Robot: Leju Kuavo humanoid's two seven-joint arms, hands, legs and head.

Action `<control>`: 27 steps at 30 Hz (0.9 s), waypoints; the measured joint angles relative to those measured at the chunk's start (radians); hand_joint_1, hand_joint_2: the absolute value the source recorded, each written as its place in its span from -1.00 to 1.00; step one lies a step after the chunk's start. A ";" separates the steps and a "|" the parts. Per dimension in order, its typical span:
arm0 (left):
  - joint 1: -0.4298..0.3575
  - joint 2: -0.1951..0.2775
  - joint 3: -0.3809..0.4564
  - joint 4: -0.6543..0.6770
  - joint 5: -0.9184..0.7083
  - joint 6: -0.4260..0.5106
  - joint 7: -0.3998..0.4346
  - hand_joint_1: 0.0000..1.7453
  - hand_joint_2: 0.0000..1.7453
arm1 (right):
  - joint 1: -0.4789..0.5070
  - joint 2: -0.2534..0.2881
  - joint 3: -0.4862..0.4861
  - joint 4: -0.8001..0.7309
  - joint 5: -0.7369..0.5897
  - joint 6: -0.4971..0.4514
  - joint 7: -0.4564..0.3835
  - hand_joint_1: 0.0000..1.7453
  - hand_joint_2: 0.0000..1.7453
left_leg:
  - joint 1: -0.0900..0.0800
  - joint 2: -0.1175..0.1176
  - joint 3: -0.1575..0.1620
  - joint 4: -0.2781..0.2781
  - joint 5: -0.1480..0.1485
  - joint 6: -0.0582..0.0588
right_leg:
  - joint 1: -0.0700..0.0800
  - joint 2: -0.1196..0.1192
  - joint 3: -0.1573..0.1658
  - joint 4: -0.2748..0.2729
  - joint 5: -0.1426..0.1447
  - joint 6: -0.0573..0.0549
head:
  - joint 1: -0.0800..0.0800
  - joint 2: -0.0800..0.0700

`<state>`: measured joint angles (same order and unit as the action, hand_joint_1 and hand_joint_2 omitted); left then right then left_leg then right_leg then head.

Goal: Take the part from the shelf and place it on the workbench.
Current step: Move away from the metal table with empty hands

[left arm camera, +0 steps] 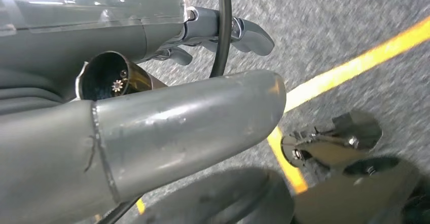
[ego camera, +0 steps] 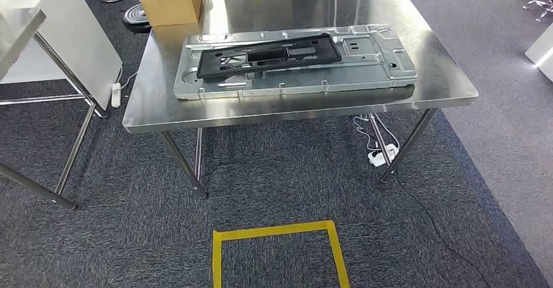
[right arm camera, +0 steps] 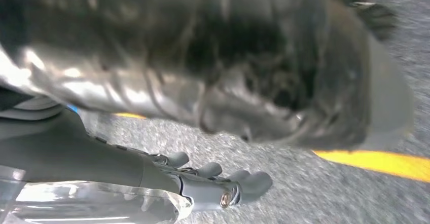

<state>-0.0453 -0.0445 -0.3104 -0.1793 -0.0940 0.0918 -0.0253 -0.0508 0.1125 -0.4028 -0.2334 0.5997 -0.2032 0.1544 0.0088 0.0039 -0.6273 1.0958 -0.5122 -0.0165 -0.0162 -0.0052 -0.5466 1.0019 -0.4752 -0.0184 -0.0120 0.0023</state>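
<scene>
My left hand (left arm camera: 152, 133) hangs over the carpet beside the yellow floor tape (left arm camera: 355, 64), fingers loosely apart and holding nothing; my right hand (right arm camera: 203, 176) hangs likewise, which suggests both have let go. The black plastic part (ego camera: 269, 57), long, flat and ribbed with cut-outs, lies on the stamped metal panel (ego camera: 391, 73) mid-workbench (ego camera: 450, 89), nearer its front edge.

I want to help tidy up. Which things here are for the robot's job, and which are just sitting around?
For the job:
black part
metal panel under it
steel workbench

Just lying about:
cardboard box
power strip on the floor
yellow tape square
</scene>
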 joint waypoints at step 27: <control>-0.008 0.005 0.009 0.001 0.001 -0.003 0.000 -1.00 -1.00 | -0.003 0.031 -0.014 0.031 0.053 -0.002 -0.128 -1.00 -1.00 | 0.005 0.011 -0.003 -0.081 0.124 0.009 | -0.009 0.007 0.081 -0.004 -0.077 0.040 | 0.002 0.000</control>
<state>-0.0537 -0.0396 -0.3010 -0.1784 -0.0933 0.0891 -0.0256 -0.0539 0.1432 -0.4164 -0.2024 0.6526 -0.2054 0.0269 0.0134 0.0153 -0.6307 1.0145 -0.3880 -0.0079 -0.0247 0.0020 -0.4658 0.9982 -0.5525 0.0217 -0.0105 0.0023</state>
